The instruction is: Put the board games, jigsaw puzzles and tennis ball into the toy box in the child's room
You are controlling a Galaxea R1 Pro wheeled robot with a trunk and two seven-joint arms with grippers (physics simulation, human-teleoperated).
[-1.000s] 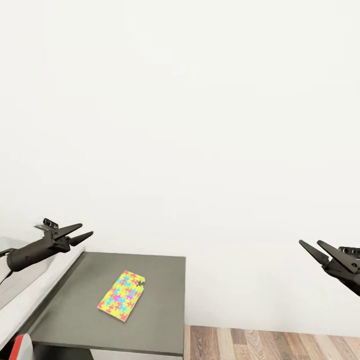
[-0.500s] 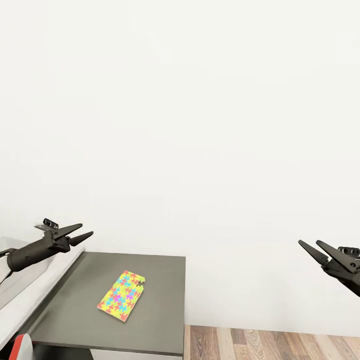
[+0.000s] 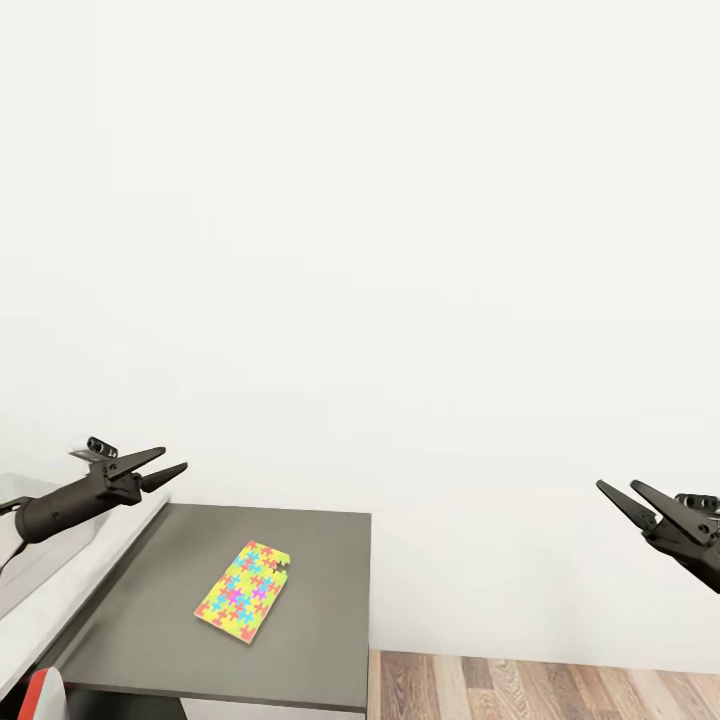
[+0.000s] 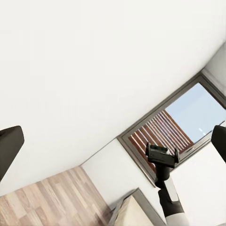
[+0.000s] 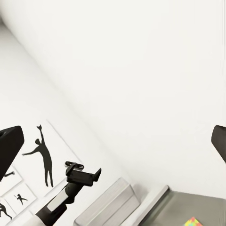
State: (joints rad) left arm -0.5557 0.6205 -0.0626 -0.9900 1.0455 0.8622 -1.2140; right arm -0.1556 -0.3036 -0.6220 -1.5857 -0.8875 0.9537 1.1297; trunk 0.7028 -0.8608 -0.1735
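A bright multicoloured jigsaw puzzle (image 3: 243, 605) lies flat on the grey table (image 3: 320, 620) in the lower left of the head view; a corner of the jigsaw puzzle (image 5: 193, 221) also shows in the right wrist view. My left gripper (image 3: 175, 458) hangs open in the air above the table's left edge, well above the puzzle and holding nothing. My right gripper (image 3: 615, 484) is open and empty too, far off to the right over the floor. The board games, the tennis ball and the toy box are out of view.
A pale, long ledge (image 3: 80, 570) runs along the table's left side, and a red-and-white object (image 3: 40, 695) peeks in at the bottom left. A white wall stands right behind the table. Wooden floor (image 3: 540, 685) lies to its right. Framed silhouette pictures (image 5: 42, 155) hang on a side wall.
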